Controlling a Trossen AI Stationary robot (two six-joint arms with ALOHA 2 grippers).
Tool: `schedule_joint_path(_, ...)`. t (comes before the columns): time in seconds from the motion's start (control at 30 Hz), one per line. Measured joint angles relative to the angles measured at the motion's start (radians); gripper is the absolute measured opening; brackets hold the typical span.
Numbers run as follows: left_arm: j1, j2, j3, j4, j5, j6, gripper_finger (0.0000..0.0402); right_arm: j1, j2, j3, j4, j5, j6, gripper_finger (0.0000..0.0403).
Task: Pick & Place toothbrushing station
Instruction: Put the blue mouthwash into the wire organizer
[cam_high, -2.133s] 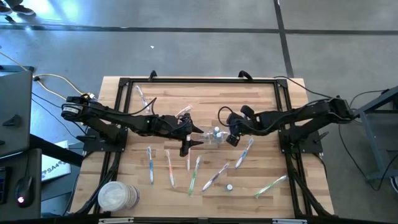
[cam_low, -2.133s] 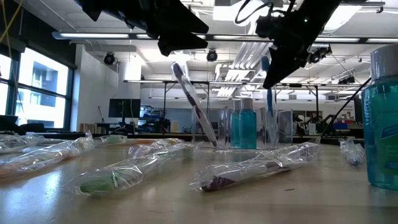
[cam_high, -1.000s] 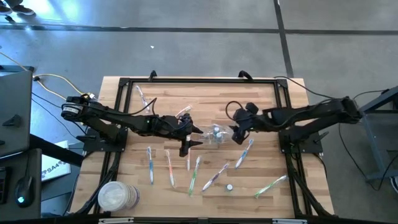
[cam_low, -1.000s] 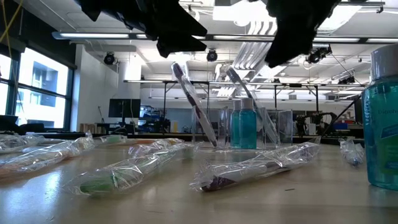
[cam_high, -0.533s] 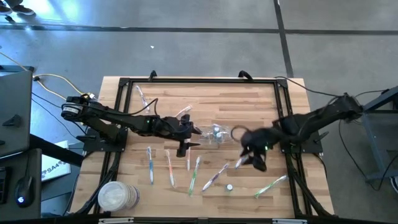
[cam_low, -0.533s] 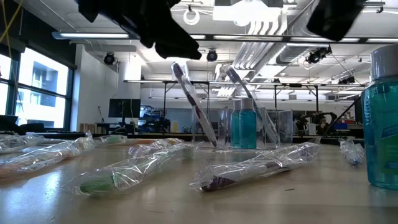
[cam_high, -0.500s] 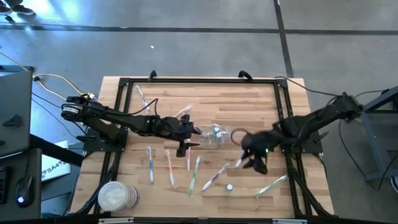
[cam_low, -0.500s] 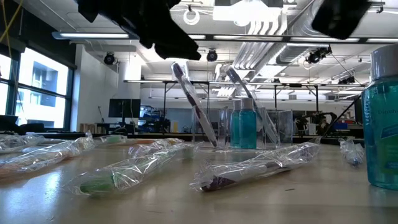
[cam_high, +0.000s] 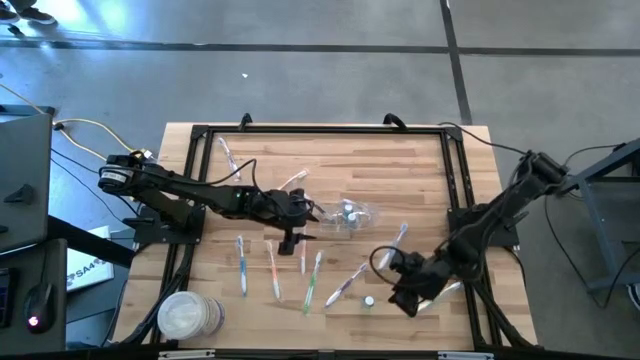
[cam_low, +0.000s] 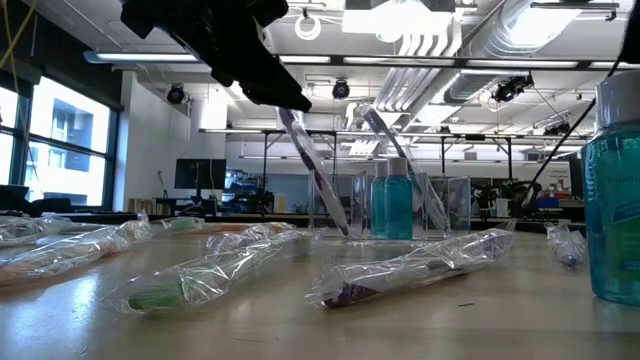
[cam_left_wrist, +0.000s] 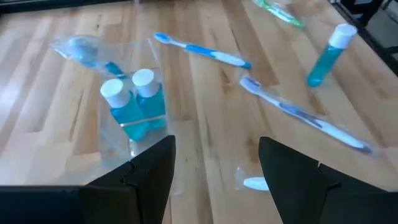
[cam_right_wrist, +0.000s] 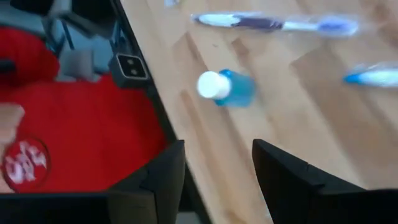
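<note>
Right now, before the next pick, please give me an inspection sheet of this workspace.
Surface: wooden table, inside a black frame.
Job's things: transparent container holding two blue tubes; wrapped toothbrushes scattered flat; one blue tube standing alone near the front edge.
Clutter: round clear lid at the front left corner.
Grippers: left gripper open, empty, beside the container; right gripper open, empty, near the lone tube.
Cables: yellow cable behind the left arm.
Surroundings: concrete floor, people partly seen.

Wrapped toothbrushes (cam_low: 410, 268) lie before a clear container (cam_low: 385, 210)
</note>
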Motion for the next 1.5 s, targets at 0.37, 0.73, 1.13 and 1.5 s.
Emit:
schedule_joint_path(0.37, 0.0, 0.0, 0.0, 0.011, 0.037, -0.054, 0.023, 0.075, 0.175, 0.0, 0.249, 0.113, 0.125, 0.0195)
schedule_joint_path(0.73, 0.0, 0.0, 0.0, 0.033, 0.037, -0.107, 0.023, 0.176, 0.158, 0.0, 0.243, 0.116, 0.246, 0.0184)
schedule_joint_path(1.13, 0.0, 0.0, 0.0, 0.08, 0.04, -0.109, 0.023, 0.22, 0.159, 0.0, 0.231, 0.369, 0.163, 0.0176)
schedule_joint_path(1.5, 0.0, 0.0, 0.0, 0.076, 0.042, -0.135, 0.023, 0.224, 0.159, 0.0, 0.234, 0.383, 0.178, 0.0212)
